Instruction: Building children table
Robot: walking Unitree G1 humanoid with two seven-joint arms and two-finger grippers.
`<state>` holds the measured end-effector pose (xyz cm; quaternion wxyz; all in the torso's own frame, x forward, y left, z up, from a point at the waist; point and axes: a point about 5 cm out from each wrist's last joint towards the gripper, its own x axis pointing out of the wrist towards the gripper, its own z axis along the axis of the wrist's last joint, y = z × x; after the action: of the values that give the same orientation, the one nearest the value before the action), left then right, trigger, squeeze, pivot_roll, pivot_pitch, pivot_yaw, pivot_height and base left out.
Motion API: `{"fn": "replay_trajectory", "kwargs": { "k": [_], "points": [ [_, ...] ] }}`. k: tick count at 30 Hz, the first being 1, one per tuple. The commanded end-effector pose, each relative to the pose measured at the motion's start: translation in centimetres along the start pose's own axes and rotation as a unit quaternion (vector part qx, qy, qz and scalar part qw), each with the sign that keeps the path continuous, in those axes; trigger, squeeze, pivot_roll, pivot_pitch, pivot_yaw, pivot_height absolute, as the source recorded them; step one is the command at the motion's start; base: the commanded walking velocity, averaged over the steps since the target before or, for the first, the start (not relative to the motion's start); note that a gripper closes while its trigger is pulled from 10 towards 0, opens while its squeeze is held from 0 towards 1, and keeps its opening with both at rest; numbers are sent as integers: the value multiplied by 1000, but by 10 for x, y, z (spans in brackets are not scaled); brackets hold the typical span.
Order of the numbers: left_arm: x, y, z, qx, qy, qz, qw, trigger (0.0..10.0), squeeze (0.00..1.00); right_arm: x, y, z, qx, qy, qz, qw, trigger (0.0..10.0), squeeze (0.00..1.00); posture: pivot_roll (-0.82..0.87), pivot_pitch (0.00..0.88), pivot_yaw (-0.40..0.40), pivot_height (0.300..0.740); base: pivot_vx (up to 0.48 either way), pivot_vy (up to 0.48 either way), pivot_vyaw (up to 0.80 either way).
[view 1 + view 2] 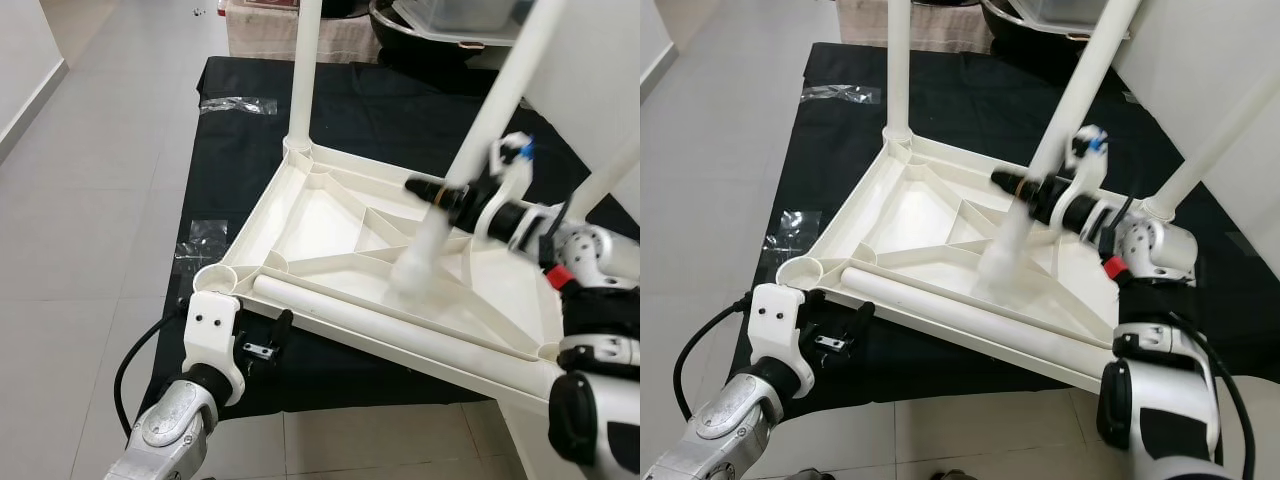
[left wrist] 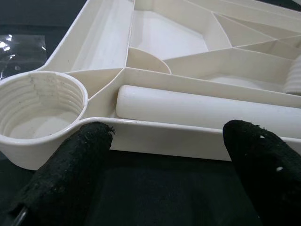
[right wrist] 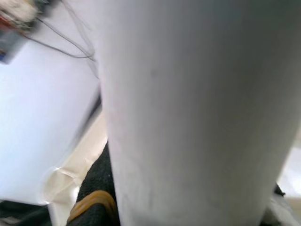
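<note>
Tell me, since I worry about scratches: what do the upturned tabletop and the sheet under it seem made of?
The tabletop looks like moulded cream plastic, smooth and slightly glossy: ribbed underside, threaded corner socket. The black sheet looks like matte cloth, probably fabric, lying soft and unreflective.

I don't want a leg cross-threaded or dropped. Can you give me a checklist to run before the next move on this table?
1. Right gripper holds the tilted leg: ok, fingers closed around it.
2. Tilted leg's lower end over a socket: not ok, it hangs blurred above the inner ribs of the upturned tabletop.
3. Near corner socket free for a leg: ok, threads bare.
4. Loose leg out of the way: ok, lying in the near edge channel.
5. Left gripper steadying the tabletop: not ok, open, just short of the rim.
6. Far corner leg upright: ok.
</note>
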<state>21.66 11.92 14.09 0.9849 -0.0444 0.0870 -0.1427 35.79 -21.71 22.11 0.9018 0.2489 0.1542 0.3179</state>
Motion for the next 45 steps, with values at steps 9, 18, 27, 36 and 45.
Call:
{"fn": "replay_trajectory", "kwargs": {
  "k": [9,18,27,36,45],
  "points": [
    [0,0,-5,2,16,-2,1000,10000,0,-9,8,-14,-51,47,51,996,10000,0,72,180,-107,740,0,0,0],
    [-3,0,-6,8,16,-5,1000,10000,0,-6,-27,-27,-108,65,-126,984,10000,0,76,162,-107,740,0,0,0],
    [-6,-2,-7,9,16,-8,1000,10000,0,-18,-50,-4,-246,-29,-280,928,10000,0,81,163,-113,740,0,0,0],
    [-6,-2,-7,3,16,-5,1000,10000,0,-13,-29,26,-318,-142,-267,899,10000,0,79,165,-114,740,0,0,0],
    [-5,-2,-8,3,18,-4,1000,10000,0,-1,5,47,-254,-227,-155,927,10000,0,79,165,-117,740,0,0,0]
  ]
}}
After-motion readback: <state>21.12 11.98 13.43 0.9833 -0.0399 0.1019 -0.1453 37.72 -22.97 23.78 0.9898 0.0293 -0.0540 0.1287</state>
